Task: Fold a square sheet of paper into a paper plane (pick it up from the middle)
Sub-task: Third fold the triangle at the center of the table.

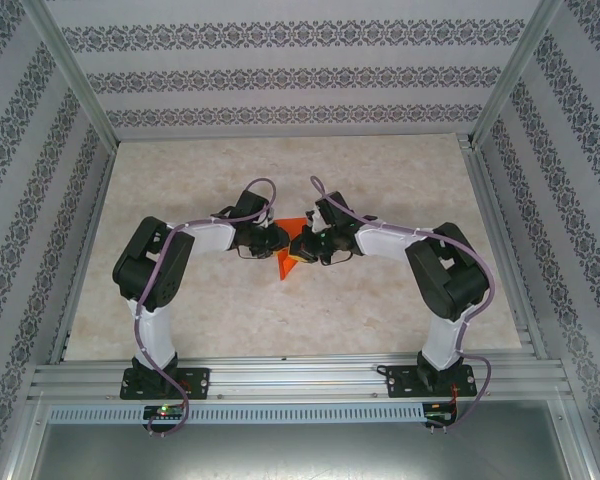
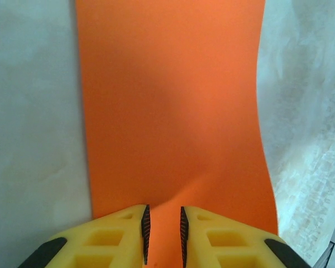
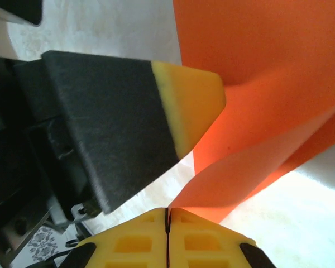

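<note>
- Left gripper point(image 2: 163, 210) is part open over the square sheet of paper point(image 2: 173, 100) at its near edge.
- Right gripper point(image 3: 167, 211) is clenched tight, the sheet's curl meeting its tips.
- Thin and floppy, the sheet sags above mid-table point(image 1: 380, 320); it likely needs gentle edge grips.

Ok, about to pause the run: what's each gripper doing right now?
Left gripper: part open over the square sheet of paper.
Right gripper: shut, pinching the same sheet's edge.
</note>
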